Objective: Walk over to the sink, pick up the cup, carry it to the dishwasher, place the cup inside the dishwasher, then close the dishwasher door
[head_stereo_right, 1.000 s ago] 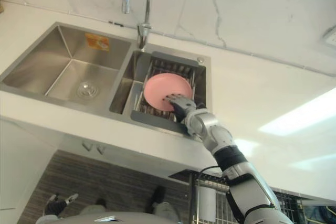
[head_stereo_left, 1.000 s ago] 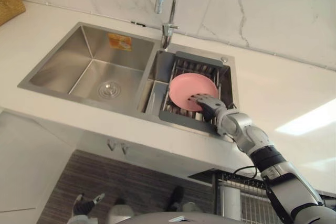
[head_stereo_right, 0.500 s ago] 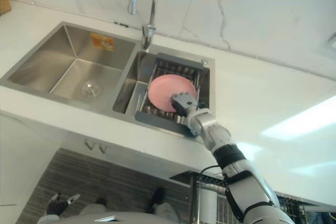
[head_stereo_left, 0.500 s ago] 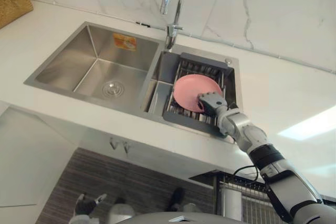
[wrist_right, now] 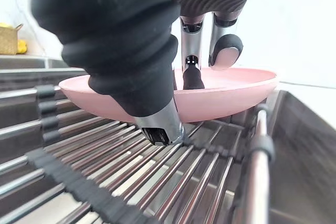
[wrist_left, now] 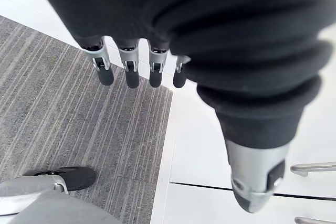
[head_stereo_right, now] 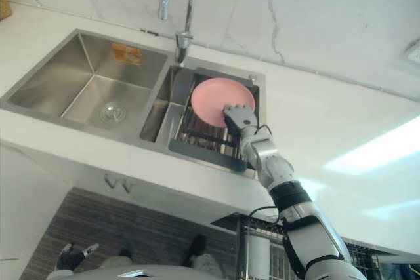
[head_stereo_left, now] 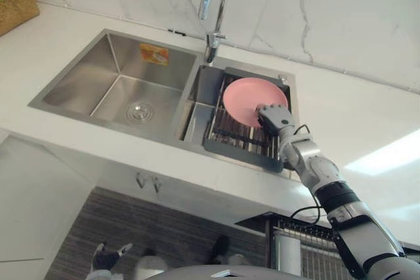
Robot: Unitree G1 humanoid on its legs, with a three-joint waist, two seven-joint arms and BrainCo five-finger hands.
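Over the right basin of the sink, the right robot hand has a pink plate, and that shallow pink plate is the thing in its grasp. The arm reaches in from the counter's front edge at the right. Look at the right wrist view: fingers hooked over the near rim and pressing inside the dish, thumb tucked beneath it, so the hand is clamped on the plate. It sits tilted, its face turned up and forward, over the far end of the rack that spans this basin. The near side hangs above the steel bars; whether the far rim touches the rack, I cannot tell.

Just behind the plate, the faucet rises from the sink's back edge, between the two basins. The left basin holds a round drain and an orange sticker on its back wall. A wicker basket stands at the counter's far left corner.

Down low, the left robot hand hangs beside the white cabinet front over the grey striped floor, fingers straight and apart, holding nothing. Below the counter's front edge at the right, the dishwasher shows its white wire rack.
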